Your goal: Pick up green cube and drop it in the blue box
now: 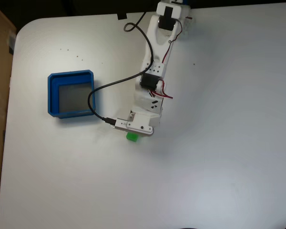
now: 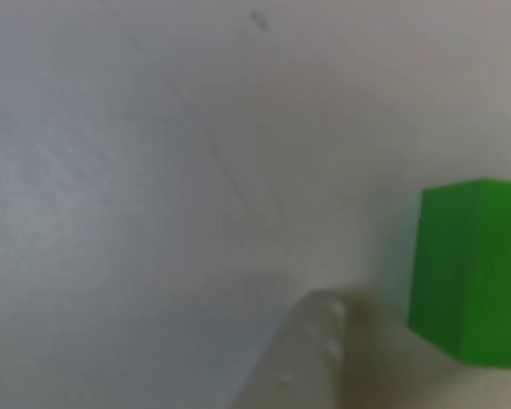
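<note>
The green cube [image 1: 132,137] lies on the white table, half covered by the arm's white wrist block in the fixed view. My gripper [image 1: 134,133] points down right over it, its fingers hidden under the wrist. In the other view the cube [image 2: 473,273] stands large at the right edge, with one pale fingertip [image 2: 311,345] just to its left, close to its lower corner. The second finger is out of that frame, so the jaws' width cannot be read. The blue box [image 1: 53,95], with its grey bottom, sits to the left of the gripper.
A black cable [image 1: 94,93] loops from the arm past the box's right wall to a plug [image 1: 109,121] at the wrist. The table's left edge [image 1: 7,114] borders a brown surface. Open white tabletop stretches below and to the right of the arm.
</note>
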